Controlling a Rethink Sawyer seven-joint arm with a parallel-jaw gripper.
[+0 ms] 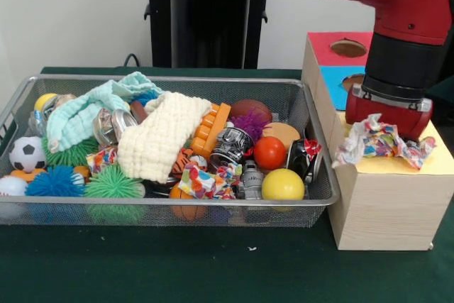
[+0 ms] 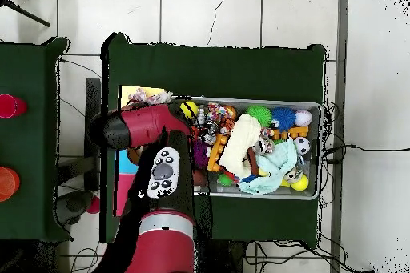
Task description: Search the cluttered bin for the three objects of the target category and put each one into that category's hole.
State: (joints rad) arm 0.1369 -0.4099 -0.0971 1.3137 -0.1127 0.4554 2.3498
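The wire mesh bin (image 1: 163,78) stands on the green table, full of toys. My gripper (image 1: 389,120) hangs over the yellow front section of the wooden box (image 1: 386,204), to the right of the bin. A confetti-print cloth (image 1: 383,143) lies bunched on that yellow top, right under the gripper and touching it; it also shows in the overhead view (image 2: 146,95). The cloth hides how the gripper stands. A second confetti cloth (image 1: 206,182) lies at the bin's front middle. A third (image 1: 103,157) peeks out left of the cream waffle cloth (image 1: 163,136).
The box's blue section (image 1: 333,79) and red section (image 1: 330,49) each have a hole; any hole in the yellow one is covered. The bin also holds a mint towel (image 1: 89,108), spiky balls, a yellow ball (image 1: 282,185), a red ball (image 1: 269,152) and cans.
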